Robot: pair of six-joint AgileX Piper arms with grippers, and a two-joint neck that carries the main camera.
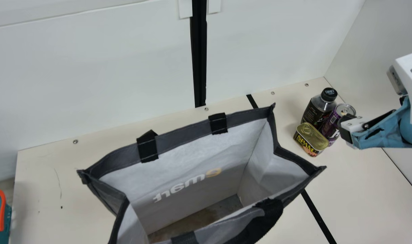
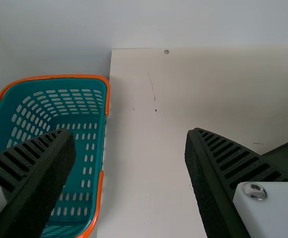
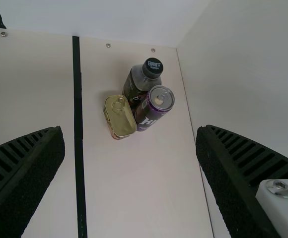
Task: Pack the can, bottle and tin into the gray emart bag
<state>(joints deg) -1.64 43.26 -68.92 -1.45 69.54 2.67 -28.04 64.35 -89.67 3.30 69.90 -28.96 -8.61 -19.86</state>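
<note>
Closest to the camera stands the gray emart bag (image 1: 182, 133), upright on the worktop (image 1: 361, 196), its mouth open upward. The mouth's long axis runs roughly along the worktop's far edge, its right end a little farther back. Two black straps show on the far side of the dark gray rim, with a black handle on the near side; the pale lining bears lettering, and the bottom looks brownish.

Near the worktop's far right corner, the other three are grouped close together. The bottle (image 1: 314, 110) stands with its long axis vertical and its cap (image 1: 329, 94) on top, the cap black, the shoulder clear above a dark label. Just beside it, toward the worktop's right edge, the can (image 1: 330, 123) is also upright, purple and dark with a silvery top. On their near side sits the tin (image 1: 311, 137), gold lid and ring-pull facing up, its rounded-rectangular length slanting from far left to near right.

The right gripper (image 1: 345, 130) is above the worktop near the can, jaws wide and holding nothing. The left gripper (image 2: 130, 133) has its jaws widely parted too, near the teal basket (image 2: 103, 134) with orange handles beside the worktop's left edge.
</note>
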